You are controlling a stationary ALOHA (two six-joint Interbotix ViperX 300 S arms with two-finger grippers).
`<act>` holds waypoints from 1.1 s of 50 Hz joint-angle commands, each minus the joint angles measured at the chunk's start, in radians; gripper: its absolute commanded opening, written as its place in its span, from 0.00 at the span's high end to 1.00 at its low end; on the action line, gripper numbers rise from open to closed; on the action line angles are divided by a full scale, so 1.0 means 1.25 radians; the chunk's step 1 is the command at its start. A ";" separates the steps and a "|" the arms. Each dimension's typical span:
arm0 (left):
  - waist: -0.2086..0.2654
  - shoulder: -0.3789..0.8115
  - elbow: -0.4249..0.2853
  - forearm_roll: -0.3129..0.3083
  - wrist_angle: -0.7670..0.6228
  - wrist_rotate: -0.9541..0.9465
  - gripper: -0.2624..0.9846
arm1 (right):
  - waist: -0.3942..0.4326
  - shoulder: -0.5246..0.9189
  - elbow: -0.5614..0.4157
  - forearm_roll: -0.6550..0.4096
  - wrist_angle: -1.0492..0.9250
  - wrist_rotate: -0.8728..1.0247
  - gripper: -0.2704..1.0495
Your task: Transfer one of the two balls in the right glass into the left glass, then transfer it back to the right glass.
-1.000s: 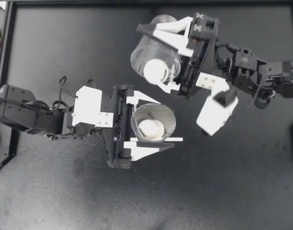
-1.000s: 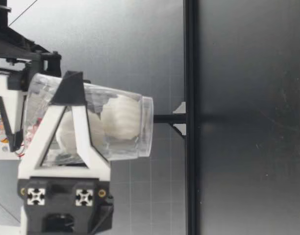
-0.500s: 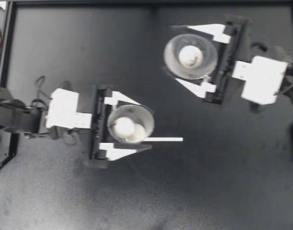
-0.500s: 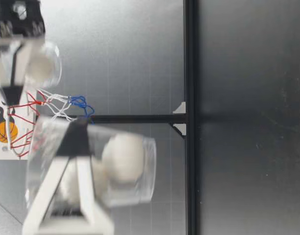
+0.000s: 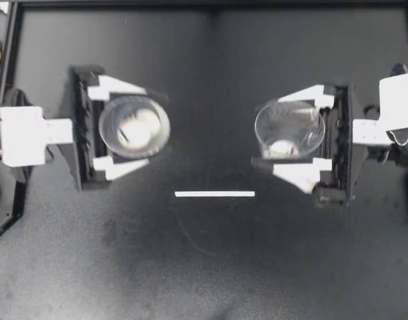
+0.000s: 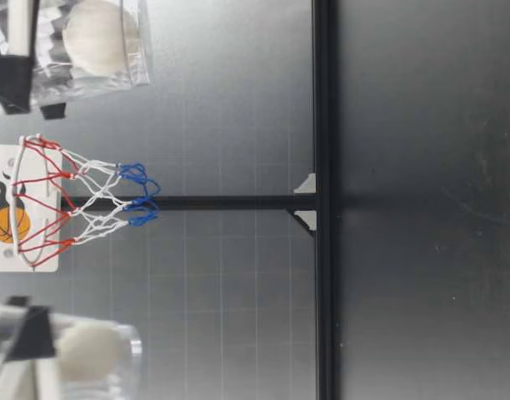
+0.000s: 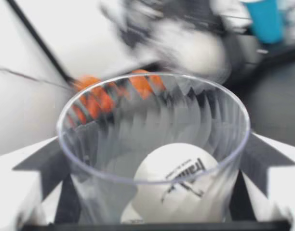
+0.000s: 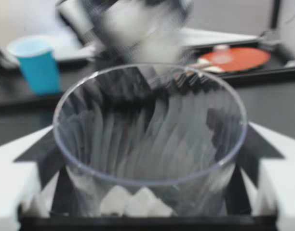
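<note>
Two clear plastic glasses, upright: left glass (image 5: 157,119) clamped in my left gripper (image 5: 141,127) jaws, right glass (image 5: 292,113) in right gripper (image 5: 269,133) jaws, opposite, well apart.

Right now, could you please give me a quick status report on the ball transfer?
Left gripper shut on left glass, right gripper shut on right glass. Both glasses held above the table, a ball showing in each. White strip lies between them.

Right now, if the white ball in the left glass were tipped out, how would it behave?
The ball is smooth and round, so it would probably roll freely. It looks like a hollow table-tennis ball, so likely very light and bouncy. The right glass also contains a ball.
</note>
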 commanded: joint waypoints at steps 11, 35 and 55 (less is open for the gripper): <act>0.039 -0.016 -0.083 -0.001 0.007 0.151 0.16 | 0.026 0.094 -0.039 -0.179 -0.139 0.254 0.26; 0.040 0.059 -0.196 -0.001 0.005 0.399 0.16 | 0.025 0.304 -0.182 -0.369 -0.271 0.482 0.26; 0.040 0.121 -0.242 0.000 -0.025 0.592 0.16 | 0.023 0.325 -0.210 -0.378 -0.264 0.508 0.26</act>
